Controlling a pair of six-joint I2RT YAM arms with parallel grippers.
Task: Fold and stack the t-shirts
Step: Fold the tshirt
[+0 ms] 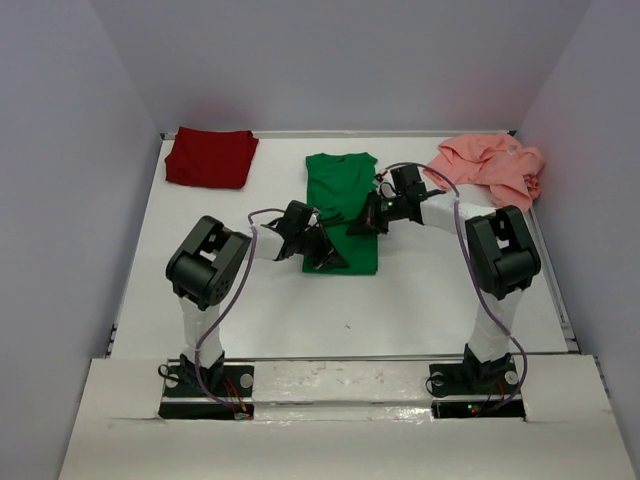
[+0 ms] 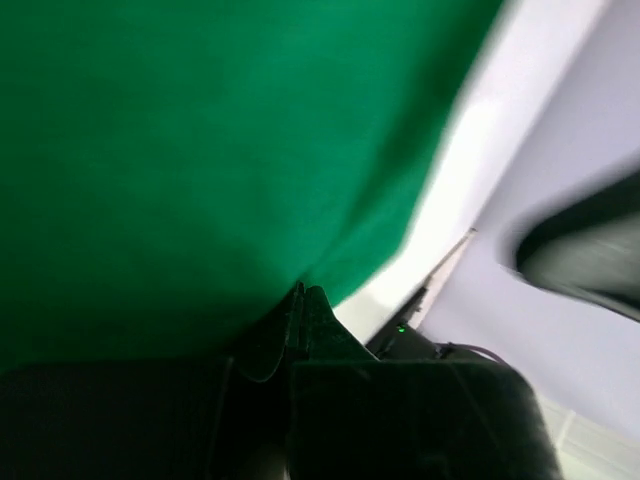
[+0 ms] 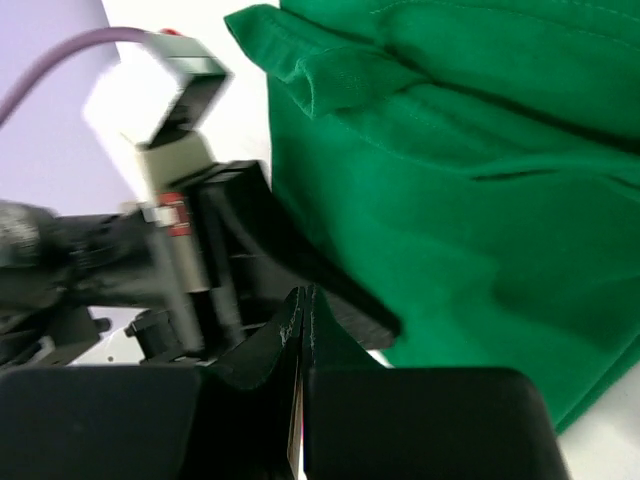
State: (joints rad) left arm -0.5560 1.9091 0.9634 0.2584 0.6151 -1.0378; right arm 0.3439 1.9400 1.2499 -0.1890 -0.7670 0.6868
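Note:
The bright green t-shirt [image 1: 341, 190] lies flat in a long folded strip at mid table. My left gripper [image 1: 328, 258] is shut over its near left part; in the left wrist view its closed tips [image 2: 300, 292] meet the edge of the green cloth [image 2: 200, 150], with no cloth seen between them. My right gripper [image 1: 360, 226] is shut at the shirt's right edge; in the right wrist view [image 3: 303, 293] it is empty, beside the green cloth [image 3: 480, 180]. The dark red t-shirt [image 1: 210, 157] lies folded at the back left. The salmon pink t-shirt [image 1: 490, 165] lies crumpled at the back right.
The two grippers are close together over the green shirt; the left arm [image 3: 180, 240] fills the left of the right wrist view. White table [image 1: 250, 300] with a raised rim, lilac walls on three sides.

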